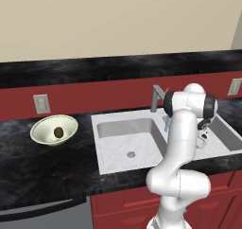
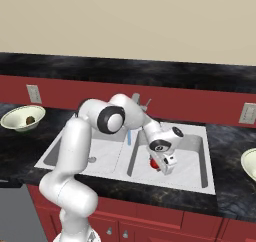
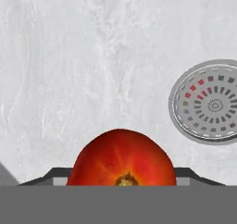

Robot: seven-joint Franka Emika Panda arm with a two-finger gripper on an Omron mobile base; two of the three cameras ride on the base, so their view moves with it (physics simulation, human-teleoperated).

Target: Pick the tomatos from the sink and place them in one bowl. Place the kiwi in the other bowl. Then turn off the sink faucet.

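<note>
Down over the right sink (image 2: 202, 158) basin, the arm bends steeply, claw (image 2: 159, 165) gripping a tomato (image 3: 122, 159)

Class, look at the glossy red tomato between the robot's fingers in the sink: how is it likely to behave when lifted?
The round, glossy red tomato will probably roll if released on the smooth white marbled sink floor. Its shiny skin looks slippery, so the hand may lose it.
</note>
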